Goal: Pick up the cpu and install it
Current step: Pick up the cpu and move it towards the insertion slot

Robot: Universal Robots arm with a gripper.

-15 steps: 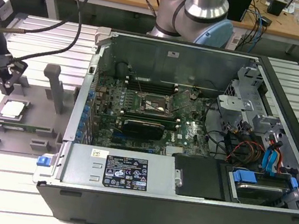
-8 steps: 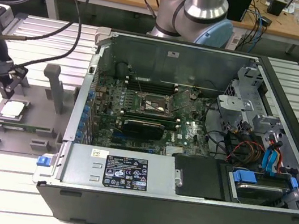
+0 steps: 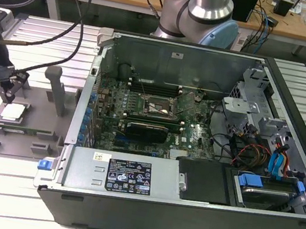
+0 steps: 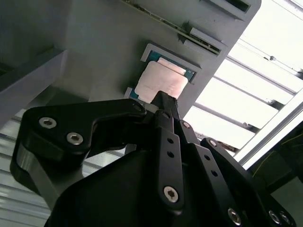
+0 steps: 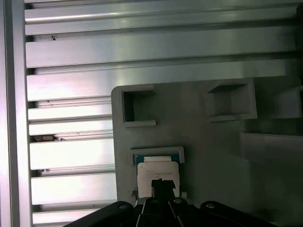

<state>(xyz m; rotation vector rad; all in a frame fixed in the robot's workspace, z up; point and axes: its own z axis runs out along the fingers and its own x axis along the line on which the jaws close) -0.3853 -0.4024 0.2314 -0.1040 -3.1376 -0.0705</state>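
Observation:
The cpu (image 3: 12, 111) is a small square chip with a shiny silver top. It lies flat in a recess of the grey fixture plate (image 3: 33, 130) at the exterior view's left. My gripper (image 3: 8, 92) hangs just above it, its black fingers drawn together to a point with nothing between them. Both wrist views show the cpu (image 4: 161, 78) (image 5: 156, 168) right beyond my gripper's tip (image 4: 163, 99) (image 5: 161, 182); whether the tip touches it I cannot tell. The black-and-metal socket frame (image 3: 155, 108) sits on the motherboard inside the open computer case (image 3: 131, 175).
An upright grey block (image 3: 57, 89) rises from the fixture plate between my gripper and the case wall (image 3: 84, 103). The fixture rests on a ribbed aluminium table (image 3: 7, 178). Cables and drive bays (image 3: 269, 157) crowd the case toward the exterior view's right. A workbench with wires (image 3: 287, 13) runs behind.

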